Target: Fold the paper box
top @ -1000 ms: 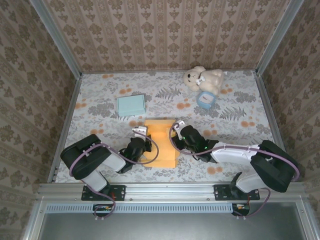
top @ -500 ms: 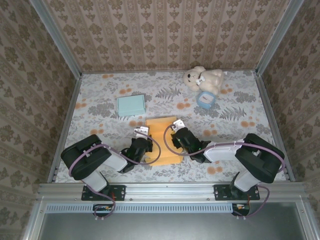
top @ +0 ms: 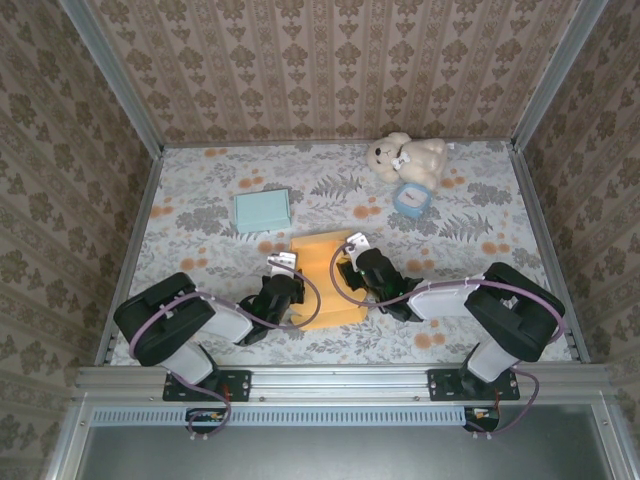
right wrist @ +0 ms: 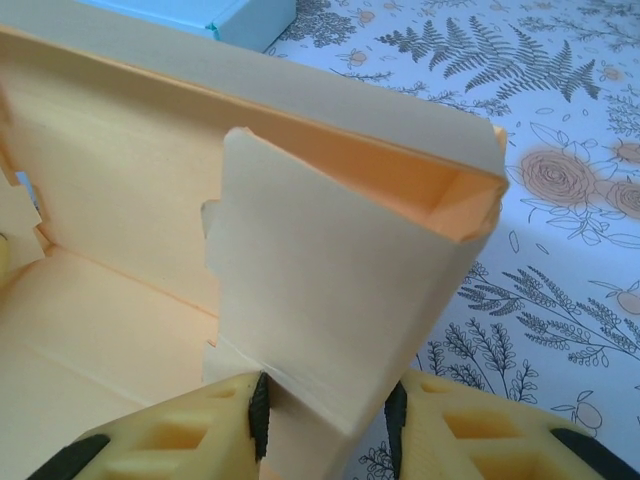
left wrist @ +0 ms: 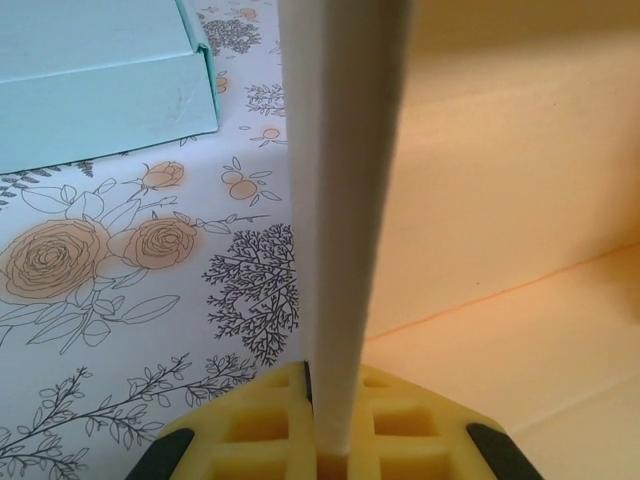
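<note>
- Top external: we see the box (top: 325, 282) on the table (top: 480, 260), near the arms, between the left gripper (top: 288, 288) and the right gripper (top: 352, 264); its long axis runs near to far, the far end leaning slightly left; its open side faces up.
- Left wrist: the left gripper is clenched on the box's upright left wall, seen edge-on.
- Right wrist: the right gripper straddles the upright right wall; we cannot tell whether it pinches.

paper box (top: 322, 282) nearest, flat box (top: 262, 209) behind-left, teddy bear (top: 405, 157) behind-right
</note>
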### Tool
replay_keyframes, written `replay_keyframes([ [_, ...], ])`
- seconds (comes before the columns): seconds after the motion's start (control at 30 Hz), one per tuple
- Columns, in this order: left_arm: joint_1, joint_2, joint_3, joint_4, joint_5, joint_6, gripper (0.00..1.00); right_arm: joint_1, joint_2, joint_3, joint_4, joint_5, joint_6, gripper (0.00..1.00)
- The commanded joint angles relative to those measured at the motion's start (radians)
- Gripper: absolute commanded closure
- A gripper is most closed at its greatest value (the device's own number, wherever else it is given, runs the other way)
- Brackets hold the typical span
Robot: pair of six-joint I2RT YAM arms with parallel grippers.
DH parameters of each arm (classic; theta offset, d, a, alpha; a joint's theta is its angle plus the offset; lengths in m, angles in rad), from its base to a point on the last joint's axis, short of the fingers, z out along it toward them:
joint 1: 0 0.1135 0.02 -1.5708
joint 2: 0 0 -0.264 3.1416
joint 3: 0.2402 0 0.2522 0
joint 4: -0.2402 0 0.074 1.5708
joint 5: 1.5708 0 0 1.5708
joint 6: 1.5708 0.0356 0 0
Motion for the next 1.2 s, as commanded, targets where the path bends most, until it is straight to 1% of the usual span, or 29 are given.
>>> replay_keyframes([
  [0.0, -0.052, -0.036, -0.006, 0.020, 0.144, 0.013, 1.00, -0.016, 0.006, 0.011, 0.089, 0.003, -0.004, 0.66],
  [0.13, -0.055, -0.047, -0.010, 0.017, 0.159, 0.006, 1.00, -0.015, 0.024, 0.019, 0.094, 0.060, 0.012, 0.66],
  [0.2, -0.056, -0.054, -0.011, 0.016, 0.168, 0.005, 1.00, -0.018, 0.036, 0.029, 0.093, 0.081, 0.018, 0.64],
  [0.27, -0.057, -0.060, -0.012, 0.016, 0.178, 0.003, 1.00, -0.025, 0.046, 0.037, 0.094, 0.072, 0.022, 0.63],
  [0.33, -0.057, -0.070, -0.016, 0.013, 0.180, 0.002, 1.00, -0.029, 0.051, 0.040, 0.099, 0.058, 0.023, 0.65],
  [0.43, -0.057, -0.093, -0.016, -0.013, 0.164, -0.011, 1.00, -0.031, 0.054, 0.040, 0.107, 0.062, 0.020, 0.70],
  [0.53, -0.062, -0.127, 0.012, -0.118, 0.102, -0.044, 1.00, -0.030, 0.061, 0.049, 0.083, 0.084, 0.031, 0.70],
  [0.63, -0.076, -0.157, 0.053, -0.257, -0.012, -0.093, 1.00, -0.016, 0.065, 0.048, 0.066, 0.134, 0.035, 0.70],
  [0.73, -0.085, -0.181, 0.097, -0.426, -0.133, -0.174, 1.00, -0.006, 0.059, 0.047, 0.020, 0.179, 0.066, 0.64],
  [0.8, -0.086, -0.188, 0.127, -0.526, -0.196, -0.226, 1.00, -0.006, 0.048, 0.048, -0.011, 0.157, 0.093, 0.62],
  [0.83, -0.086, -0.186, 0.133, -0.545, -0.209, -0.237, 1.00, -0.006, 0.046, 0.048, -0.018, 0.142, 0.107, 0.62],
  [1.07, -0.088, -0.180, 0.164, -0.609, -0.233, -0.277, 1.00, -0.006, 0.035, 0.044, -0.029, -0.013, 0.167, 0.58],
  [1.17, -0.088, -0.180, 0.165, -0.616, -0.233, -0.285, 1.00, -0.009, 0.020, 0.030, -0.018, -0.051, 0.185, 0.58],
])
